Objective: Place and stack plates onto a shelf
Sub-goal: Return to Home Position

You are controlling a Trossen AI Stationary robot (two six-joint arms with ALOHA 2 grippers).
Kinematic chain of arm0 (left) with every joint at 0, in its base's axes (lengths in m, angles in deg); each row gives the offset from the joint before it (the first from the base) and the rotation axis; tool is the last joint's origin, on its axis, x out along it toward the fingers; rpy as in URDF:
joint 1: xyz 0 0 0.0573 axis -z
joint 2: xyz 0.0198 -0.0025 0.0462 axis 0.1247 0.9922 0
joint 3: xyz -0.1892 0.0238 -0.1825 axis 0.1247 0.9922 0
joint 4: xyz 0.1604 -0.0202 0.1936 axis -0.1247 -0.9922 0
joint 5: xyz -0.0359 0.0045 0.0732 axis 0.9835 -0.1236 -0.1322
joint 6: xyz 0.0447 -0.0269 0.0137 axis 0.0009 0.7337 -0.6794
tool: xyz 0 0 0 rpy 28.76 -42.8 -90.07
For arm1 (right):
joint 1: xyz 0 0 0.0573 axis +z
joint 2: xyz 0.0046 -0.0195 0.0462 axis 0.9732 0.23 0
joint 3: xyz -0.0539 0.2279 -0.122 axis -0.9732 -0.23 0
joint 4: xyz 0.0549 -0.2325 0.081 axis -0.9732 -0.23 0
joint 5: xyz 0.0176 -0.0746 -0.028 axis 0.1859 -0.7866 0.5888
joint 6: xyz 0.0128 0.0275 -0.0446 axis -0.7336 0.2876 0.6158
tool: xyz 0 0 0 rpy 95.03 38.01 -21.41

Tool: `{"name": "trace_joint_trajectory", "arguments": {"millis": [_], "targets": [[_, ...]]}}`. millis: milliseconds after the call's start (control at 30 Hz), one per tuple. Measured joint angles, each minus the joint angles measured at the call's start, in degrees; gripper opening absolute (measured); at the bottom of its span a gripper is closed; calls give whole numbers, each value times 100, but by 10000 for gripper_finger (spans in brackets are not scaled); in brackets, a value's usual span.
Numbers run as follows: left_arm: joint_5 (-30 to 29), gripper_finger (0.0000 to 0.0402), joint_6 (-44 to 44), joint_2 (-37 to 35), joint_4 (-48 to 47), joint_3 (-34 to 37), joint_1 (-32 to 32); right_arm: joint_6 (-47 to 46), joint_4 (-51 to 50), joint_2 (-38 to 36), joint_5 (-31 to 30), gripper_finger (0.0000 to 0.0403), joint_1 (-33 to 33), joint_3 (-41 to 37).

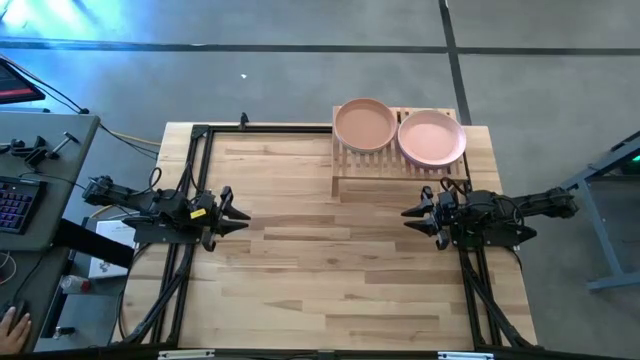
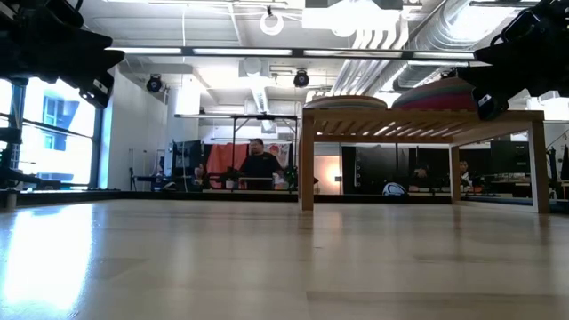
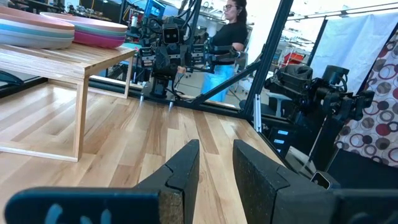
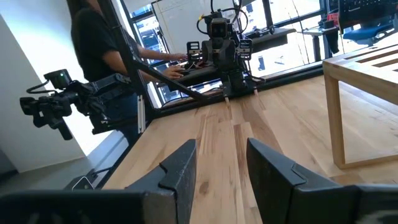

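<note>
Two stacks of plates stand side by side on the slatted top of the low light-wood shelf [image 1: 400, 168] at the table's far edge. The left stack [image 1: 365, 125] has a peach plate on top. The right stack [image 1: 432, 137] has a pale pink plate on top. Both stacks show in the low view [image 2: 345, 102] [image 2: 440, 93] and in the left wrist view [image 3: 37, 31] [image 3: 99, 32]. My left gripper [image 1: 240, 213] [image 3: 216, 163] is open and empty at the table's left side. My right gripper [image 1: 408, 215] [image 4: 222, 163] is open and empty at the right side, just near of the shelf.
The shelf stands on four legs [image 2: 307, 160] with open room under its top. The plank tabletop [image 1: 330, 270] lies bare between the two grippers. A person [image 3: 233, 25] stands beyond the table's right side. A hand [image 1: 12, 322] rests on a desk to the left.
</note>
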Motion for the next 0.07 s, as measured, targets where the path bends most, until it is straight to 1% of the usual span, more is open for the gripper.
{"name": "trace_joint_trajectory", "arguments": {"millis": [67], "targets": [[-1, 85, 0, -1, -1, 0, -1, 0, 0, 0, 0, 124, 0, 0]]}}
